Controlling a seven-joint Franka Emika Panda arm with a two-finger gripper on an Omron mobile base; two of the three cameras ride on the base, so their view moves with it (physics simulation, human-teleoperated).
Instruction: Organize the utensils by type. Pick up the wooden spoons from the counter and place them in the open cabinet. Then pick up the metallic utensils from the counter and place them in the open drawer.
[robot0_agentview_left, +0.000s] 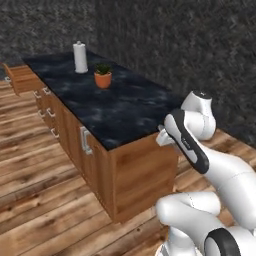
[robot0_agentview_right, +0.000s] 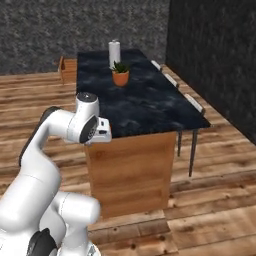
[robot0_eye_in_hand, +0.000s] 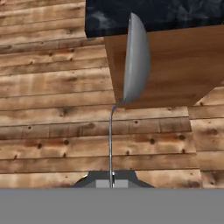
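1. While the pincer (robot0_eye_in_hand: 112, 178) is clamped shut on the metal spoon (robot0_eye_in_hand: 134, 61) by its thin handle tip, beside the worktop (robot0_agentview_left: 120, 107) end, it could pivot or slip
2. Its bowl could strike the worktop edge on the way to the drawer (robot0_agentview_left: 22, 79)

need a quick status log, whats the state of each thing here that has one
gripper: shut on the metal spoon's handle
metal spoon: held, off the counter, bowl pointing away from the hand, seen edge-on
counter: no wooden spoons visible on it
potted plant: upright on the counter
paper towel roll: upright at the far end
drawer: open on the counter's left side, near the far end
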